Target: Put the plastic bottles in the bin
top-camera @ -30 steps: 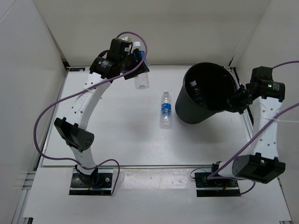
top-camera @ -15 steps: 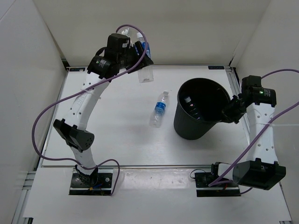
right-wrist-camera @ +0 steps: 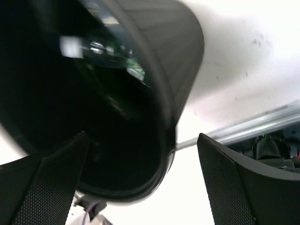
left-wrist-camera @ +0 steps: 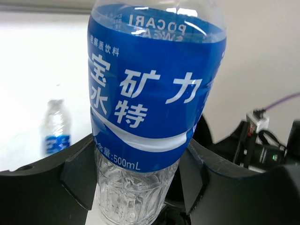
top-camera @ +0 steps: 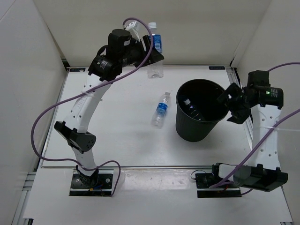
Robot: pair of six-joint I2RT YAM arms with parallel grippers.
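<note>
Right gripper [top-camera: 228,108]: jaws spread wide, holding nothing. It sits at the bin's right rim. In the wrist view the rim runs between the two fingers, with no contact visible.
Bin [top-camera: 199,131]: upright on the table [top-camera: 117,140], right of centre, mouth open upward.
Bin inside: dark, with a bottle with a white cap and blue label lying in it.
Loose bottle [top-camera: 160,109]: clear, blue label, white cap. It lies on its side just left of the bin, not touching it, cap toward the far end.
Left gripper [top-camera: 153,55]: clamped on the held bottle, one finger [left-wrist-camera: 77,176] on each side at the label's lower edge.
Held bottle [left-wrist-camera: 152,93]: clear, large blue label with white print, white cap. It is raised off the table near the far edge, cap toward the back wall, left of the bin and beyond it.
</note>
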